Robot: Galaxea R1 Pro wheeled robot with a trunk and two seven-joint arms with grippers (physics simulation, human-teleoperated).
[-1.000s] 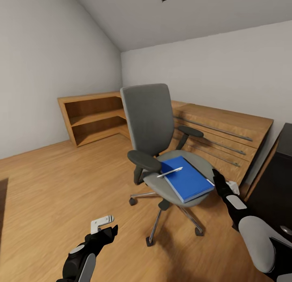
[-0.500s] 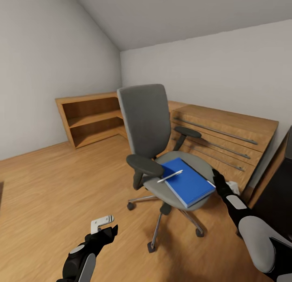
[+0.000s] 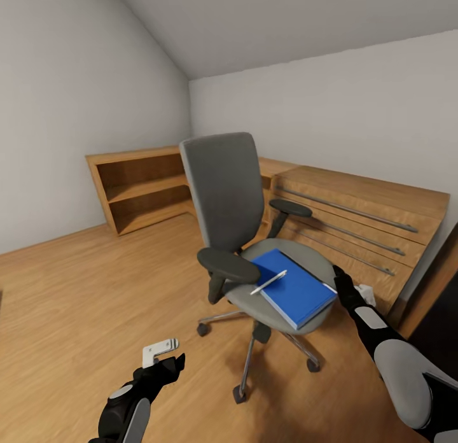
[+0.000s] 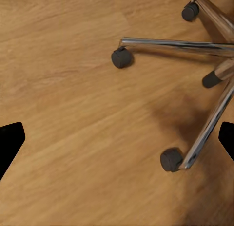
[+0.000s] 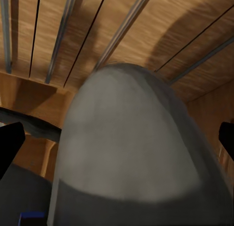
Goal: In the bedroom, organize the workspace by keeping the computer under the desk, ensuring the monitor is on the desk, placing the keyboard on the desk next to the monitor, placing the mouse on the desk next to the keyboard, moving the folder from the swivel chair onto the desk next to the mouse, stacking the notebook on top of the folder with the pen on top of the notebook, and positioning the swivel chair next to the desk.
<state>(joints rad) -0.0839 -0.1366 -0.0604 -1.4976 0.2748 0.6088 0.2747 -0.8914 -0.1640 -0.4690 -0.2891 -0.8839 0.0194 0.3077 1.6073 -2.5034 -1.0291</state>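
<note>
folder: flat bright blue rectangular folder lies on the seat of the grey padded swivel chair; one corner overhangs the seat's front edge
pen: thin silvery-white pen rests on the folder, slanted, near the black armrest
chair: stands on the light wooden floor; chrome star base with black castors seen in the left wrist view
right gripper: just beside the folder's overhanging corner; fingers spread, nothing between them
left gripper: low over the floor, well apart from the chair; jaws spread, empty
surroundings: light wooden cabinet with long silver handles behind the chair; open wooden shelf unit against the wall
</note>
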